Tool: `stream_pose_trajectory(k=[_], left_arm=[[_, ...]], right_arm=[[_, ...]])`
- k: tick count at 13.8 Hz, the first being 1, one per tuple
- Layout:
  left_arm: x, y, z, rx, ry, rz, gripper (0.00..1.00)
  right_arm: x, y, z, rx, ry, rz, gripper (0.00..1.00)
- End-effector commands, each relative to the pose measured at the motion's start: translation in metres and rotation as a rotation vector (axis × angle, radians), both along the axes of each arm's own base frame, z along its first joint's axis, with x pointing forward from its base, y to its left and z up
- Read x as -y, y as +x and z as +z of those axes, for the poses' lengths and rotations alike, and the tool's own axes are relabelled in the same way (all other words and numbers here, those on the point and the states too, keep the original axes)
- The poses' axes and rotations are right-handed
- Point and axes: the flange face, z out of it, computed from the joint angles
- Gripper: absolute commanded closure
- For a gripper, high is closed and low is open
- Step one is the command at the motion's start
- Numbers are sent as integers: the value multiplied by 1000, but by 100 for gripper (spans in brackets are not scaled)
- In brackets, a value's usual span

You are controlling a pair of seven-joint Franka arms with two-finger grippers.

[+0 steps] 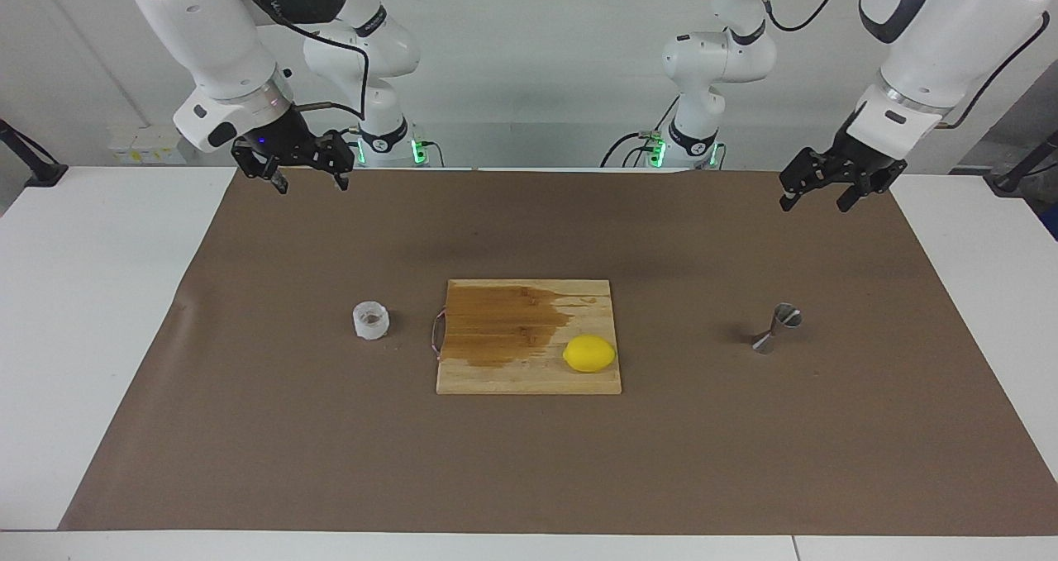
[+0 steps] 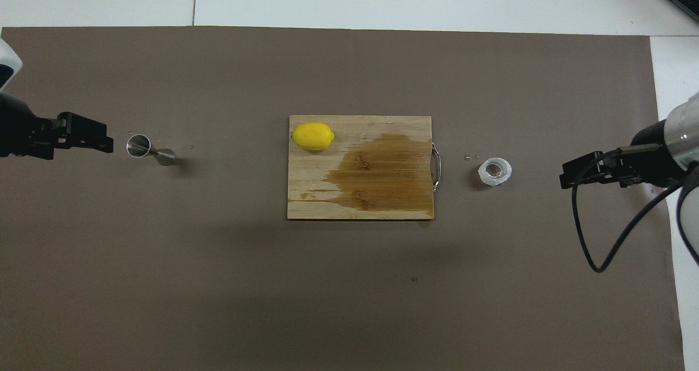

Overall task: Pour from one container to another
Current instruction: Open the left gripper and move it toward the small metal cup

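Observation:
The small ridged whitish plastic cup stands on the brown mat beside the cutting board's handle, toward the right arm's end. The silver hourglass jigger stands on the mat toward the left arm's end. My left gripper hangs open high over the mat at that end, well above the jigger and touching nothing. My right gripper hangs open over the mat at its own end, apart from the cup. Neither holds anything.
A wooden cutting board with a dark wet stain lies mid-table between cup and jigger. A yellow lemon sits on the board's corner nearer the jigger. The brown mat covers most of the white table.

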Motion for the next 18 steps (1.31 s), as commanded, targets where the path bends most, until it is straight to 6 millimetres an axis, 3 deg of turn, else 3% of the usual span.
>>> stream_pose_trajectory(k=[1, 3, 5, 6, 9, 11, 12, 14, 18], left_arm=[[-12, 44, -16, -32, -36, 179, 0], [-32, 68, -44, -103, -70, 398, 0], [-44, 81, -60, -143, -84, 500, 0], [-60, 87, -73, -180, -118, 607, 0], [-73, 120, -116, -276, -121, 831, 0], [-111, 128, -140, -292, -166, 924, 0], [-120, 131, -146, -281, -187, 943, 0], [-159, 130, -150, -295, -303, 1021, 0], [-174, 122, -188, -349, -322, 1077, 0]], right_arm=[[2, 0, 2, -8, 19, -15, 0], [2, 0, 2, -8, 19, -15, 0], [2, 0, 2, -8, 19, -15, 0], [2, 0, 2, -8, 19, -15, 0], [2, 0, 2, -8, 19, -15, 0], [2, 0, 2, -8, 19, -15, 0], [2, 0, 2, -8, 19, -15, 0], [2, 0, 2, -8, 19, -15, 0], [2, 0, 2, -8, 19, -15, 0]])
